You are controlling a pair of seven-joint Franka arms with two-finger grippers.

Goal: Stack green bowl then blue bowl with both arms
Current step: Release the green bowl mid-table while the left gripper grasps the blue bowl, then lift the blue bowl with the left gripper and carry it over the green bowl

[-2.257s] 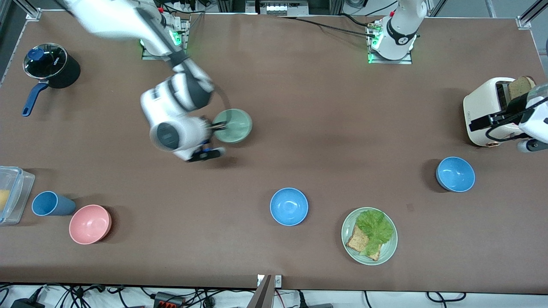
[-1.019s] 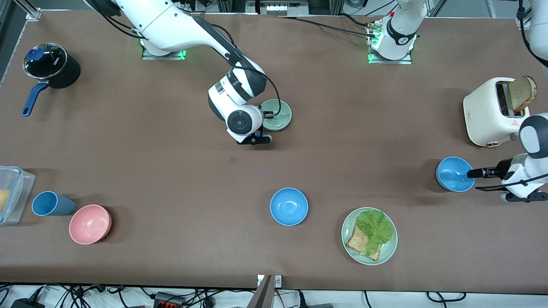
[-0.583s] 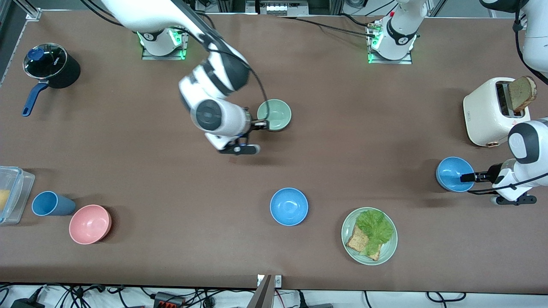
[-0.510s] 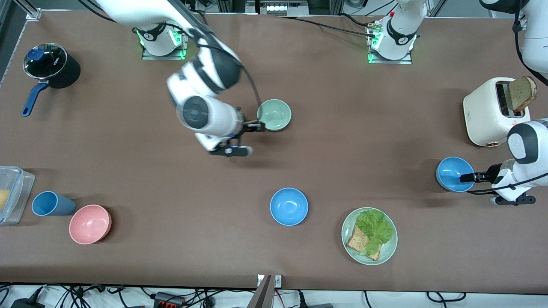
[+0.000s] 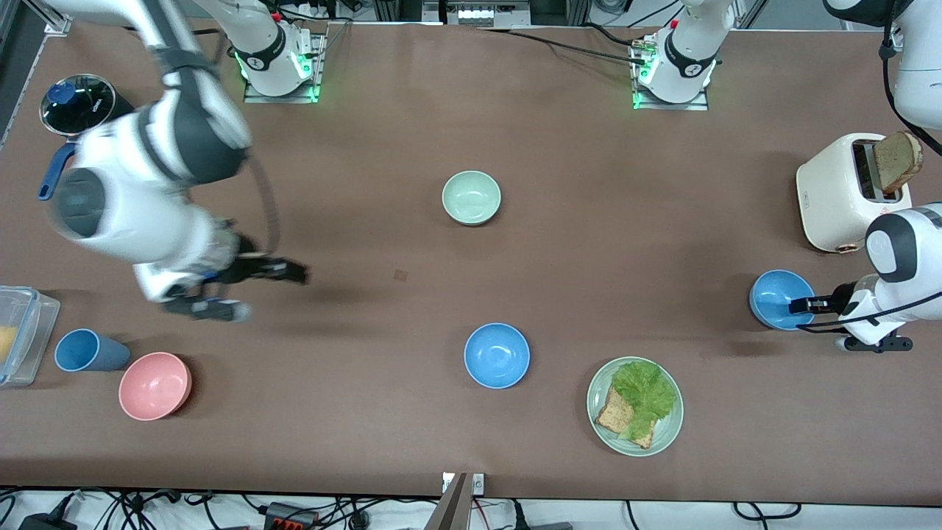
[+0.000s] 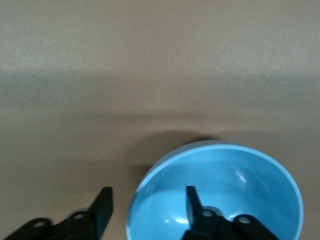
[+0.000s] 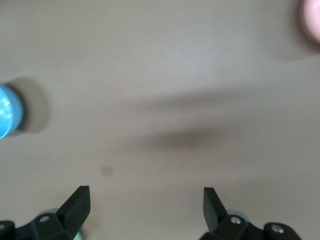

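Note:
The green bowl (image 5: 471, 197) stands alone and upright in the middle of the table, nearer the robots' bases. My right gripper (image 5: 291, 272) is open and empty over bare table, well off from it toward the right arm's end; its wrist view shows the open gripper (image 7: 145, 192) over bare table. One blue bowl (image 5: 781, 299) sits near the left arm's end. My left gripper (image 5: 798, 303) is open at its rim. In the left wrist view the left gripper (image 6: 148, 195) straddles the rim of this blue bowl (image 6: 215, 195), one finger inside and one outside.
A second blue bowl (image 5: 497, 355) sits mid-table nearer the front camera, also at the edge of the right wrist view (image 7: 7, 117). A plate of lettuce and bread (image 5: 597, 412), a toaster (image 5: 839, 191), a pink bowl (image 5: 155, 386), a blue cup (image 5: 85, 350), a pot (image 5: 81, 110) and a clear container (image 5: 18, 335) stand around.
My right gripper set the green bowl down, let go and swung away toward the right arm's end. My left gripper came down to the blue bowl and crept in over its rim.

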